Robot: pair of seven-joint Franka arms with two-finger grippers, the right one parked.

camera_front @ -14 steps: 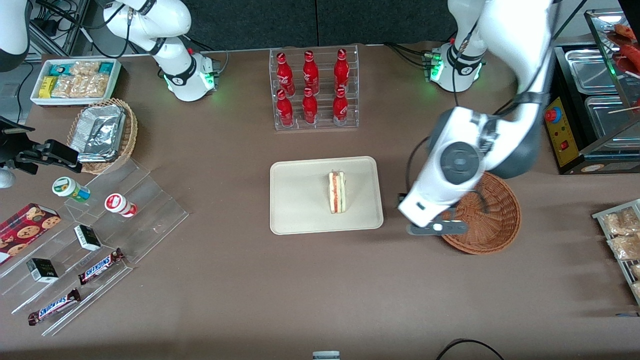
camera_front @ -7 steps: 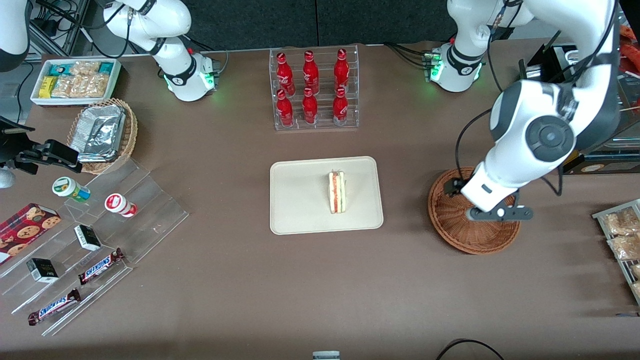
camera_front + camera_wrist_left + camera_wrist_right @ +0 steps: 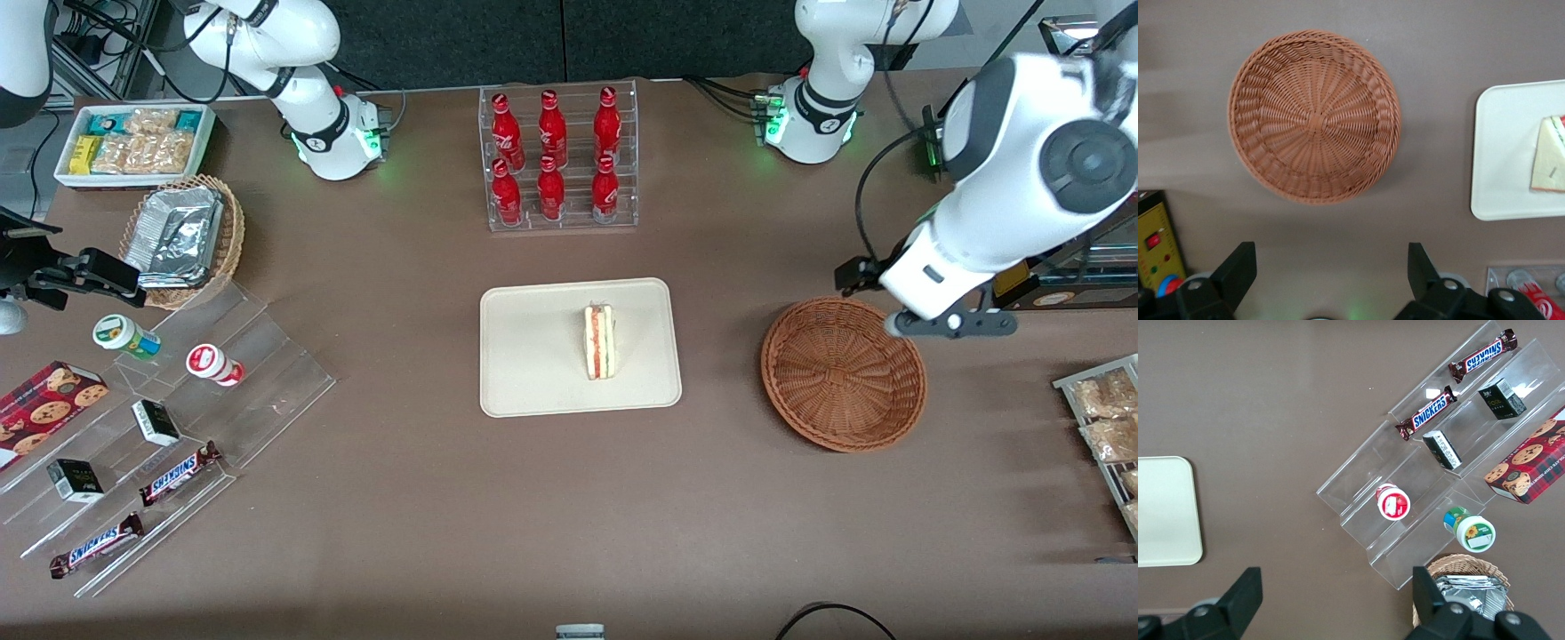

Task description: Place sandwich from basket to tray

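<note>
Sandwich [image 3: 599,341] sits on the tray [image 3: 533,356] at frame centre in the front view, standing on edge, right of the tray's middle and clear of the rim. Basket [image 3: 843,373], centre right of that frame, holds nothing, and the wrist view confirms bare weave inside. Transfer judged complete; the step in hand is the retreat. The gripper [image 3: 948,322] hangs high above the basket's upper right rim, on the side away from the tray; fingers spread wide with nothing between them, as the wrist view shows. To do this well: lift before travelling sideways so the fingers do not clip the rim and drag the light basket, and stay off the yellow control box [image 3: 1157,243] close by. Count, front view, near to far: 2 chocolate bars [image 3: 178,472] at lower left, 1 tray, 1 sandwich, 1 basket, 1 lighter basket of foil containers [image 3: 182,238] at upper left, 6 red bottles [image 3: 552,156] in the rack at top centre.
</note>
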